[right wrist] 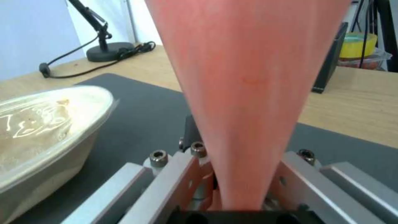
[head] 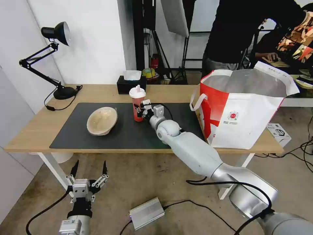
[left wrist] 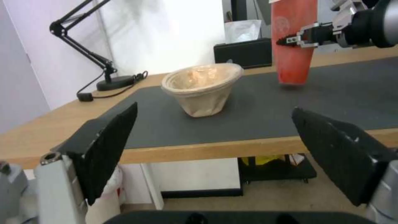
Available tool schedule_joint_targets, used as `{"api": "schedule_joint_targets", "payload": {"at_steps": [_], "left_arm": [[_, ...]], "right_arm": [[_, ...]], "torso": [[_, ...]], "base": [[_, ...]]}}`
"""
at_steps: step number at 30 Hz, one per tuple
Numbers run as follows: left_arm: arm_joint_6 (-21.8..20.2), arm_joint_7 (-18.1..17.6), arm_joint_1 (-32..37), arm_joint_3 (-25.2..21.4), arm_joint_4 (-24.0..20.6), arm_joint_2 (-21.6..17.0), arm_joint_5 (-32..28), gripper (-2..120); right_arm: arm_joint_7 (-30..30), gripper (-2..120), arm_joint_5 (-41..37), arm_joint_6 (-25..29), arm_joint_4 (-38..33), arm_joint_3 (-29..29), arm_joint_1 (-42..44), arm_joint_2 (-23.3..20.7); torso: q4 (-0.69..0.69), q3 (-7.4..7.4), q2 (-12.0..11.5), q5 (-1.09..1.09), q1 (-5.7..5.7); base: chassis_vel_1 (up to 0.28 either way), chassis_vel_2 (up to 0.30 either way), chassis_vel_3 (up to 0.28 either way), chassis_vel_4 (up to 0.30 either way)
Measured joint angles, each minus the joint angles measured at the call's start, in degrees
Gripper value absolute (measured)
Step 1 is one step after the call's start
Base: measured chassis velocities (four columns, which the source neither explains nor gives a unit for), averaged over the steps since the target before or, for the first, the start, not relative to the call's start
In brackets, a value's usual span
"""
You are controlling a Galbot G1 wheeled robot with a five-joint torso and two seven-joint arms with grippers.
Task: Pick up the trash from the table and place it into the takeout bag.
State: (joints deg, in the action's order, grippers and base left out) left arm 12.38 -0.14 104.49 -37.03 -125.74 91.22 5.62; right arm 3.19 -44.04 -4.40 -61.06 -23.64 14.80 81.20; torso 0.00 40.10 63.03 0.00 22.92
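A tall red drink cup (head: 137, 104) with a white lid stands at the middle of the dark grey mat (head: 130, 137) on the light-wood table (head: 32, 130). My right gripper (head: 141, 110) is shut on the cup's lower body; up close the cup (right wrist: 244, 93) sits between both fingers (right wrist: 188, 168). A tan pulp bowl (head: 101, 120) lies tilted on the mat to the cup's left, also seen as the bowl (left wrist: 203, 87). The white-and-red takeout bag (head: 241, 114) stands open at the table's right end. My left gripper (head: 90, 164) hangs open below the table's front edge.
A black desk lamp (head: 55, 58) stands at the back left and a black tissue box (head: 130, 85) behind the cup. A small white box (head: 278, 132) sits beyond the bag. A silver box (head: 146, 212) and cables lie on the floor. A person stands behind the table.
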Motion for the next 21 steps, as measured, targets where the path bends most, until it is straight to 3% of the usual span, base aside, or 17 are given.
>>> {"api": "schedule_joint_targets", "payload": {"at_steps": [21], "left_arm": [[-0.1,0.0,-0.4,0.1,0.2,0.0,0.0,100]], "right_arm": [[3.3,4,-2.5,-2.4,-14.3,-2.6,1.8,-8.2]], "torso": [[0.0,0.0,0.0,0.0,0.0]], "base": [[0.0,0.0,0.0,0.0]]}}
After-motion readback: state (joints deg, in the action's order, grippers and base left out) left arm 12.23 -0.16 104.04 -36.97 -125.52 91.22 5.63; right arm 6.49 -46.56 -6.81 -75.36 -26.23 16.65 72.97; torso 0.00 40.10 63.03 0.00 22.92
